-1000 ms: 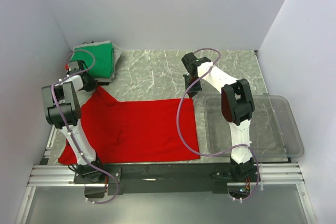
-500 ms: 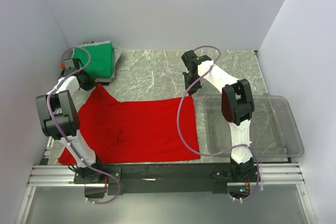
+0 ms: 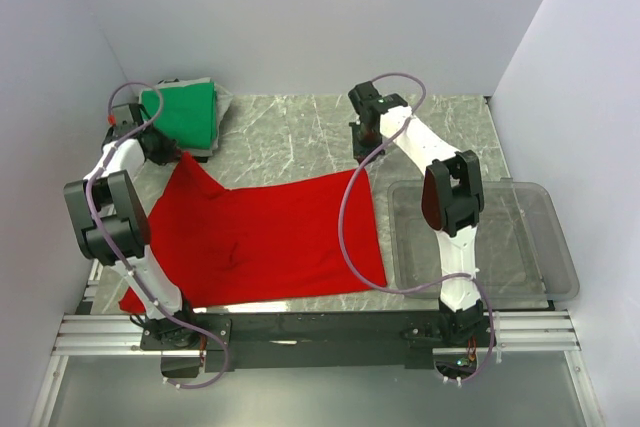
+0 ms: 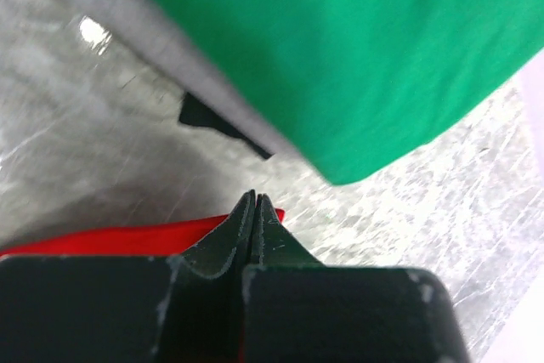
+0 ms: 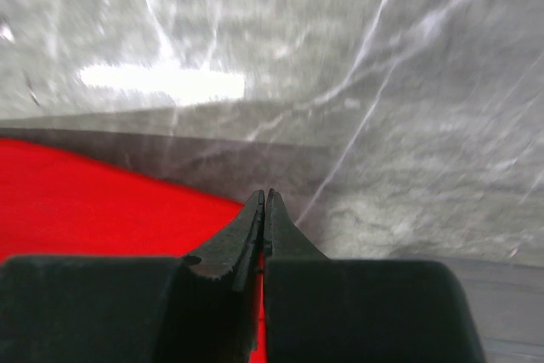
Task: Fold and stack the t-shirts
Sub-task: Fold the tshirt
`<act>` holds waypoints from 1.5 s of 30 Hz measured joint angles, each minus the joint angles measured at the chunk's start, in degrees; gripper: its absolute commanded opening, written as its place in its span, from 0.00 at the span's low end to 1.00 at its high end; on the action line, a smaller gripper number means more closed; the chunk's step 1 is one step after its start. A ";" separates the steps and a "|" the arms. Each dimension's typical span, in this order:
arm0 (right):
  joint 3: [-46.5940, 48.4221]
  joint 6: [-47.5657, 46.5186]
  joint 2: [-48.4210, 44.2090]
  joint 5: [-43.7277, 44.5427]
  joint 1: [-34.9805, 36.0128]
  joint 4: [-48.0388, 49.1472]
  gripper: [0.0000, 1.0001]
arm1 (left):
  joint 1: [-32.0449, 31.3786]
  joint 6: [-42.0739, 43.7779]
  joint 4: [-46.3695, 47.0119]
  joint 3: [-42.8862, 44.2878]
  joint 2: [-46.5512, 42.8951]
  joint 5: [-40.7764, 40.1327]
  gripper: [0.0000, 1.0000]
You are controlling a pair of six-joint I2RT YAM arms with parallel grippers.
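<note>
Overhead view: a bright red plain cloth t-shirt point(image 3: 270, 237) lies spread on the grey marbled counter point(image 3: 290, 137), its long axis running left to right between the two arms. The left end effector point(image 3: 172, 152) sits at the shirt's far left corner and the right end effector point(image 3: 366, 157) at its far right corner. From both, the whole garment lies toward the arm bases, so a fold would, in all likelihood, carry this far edge nearward over the body of the cloth. A bright green folded cloth t-shirt point(image 3: 185, 112) rests at the far left corner of the counter, just beyond the left end effector and well apart from the right one. A clear plastic bin point(image 3: 540, 277) stands to the right.

Wrist views: these show what the overhead view cannot, namely the jaws. Each pair is pressed together with no gap. Red cloth point(image 4: 127, 240) meets the left tips and a red corner point(image 5: 93, 201) ends at the right tips, so each appears to pinch the red t-shirt. The left wrist view also shows a grey cloth layer point(image 4: 161, 40) beneath the green t-shirt.
</note>
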 measured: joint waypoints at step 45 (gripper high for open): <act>-30.12 -6.38 -19.89 -2.45 1.49 14.51 0.00 | 2.97 -14.60 -25.40 -29.05 -63.60 -9.57 0.00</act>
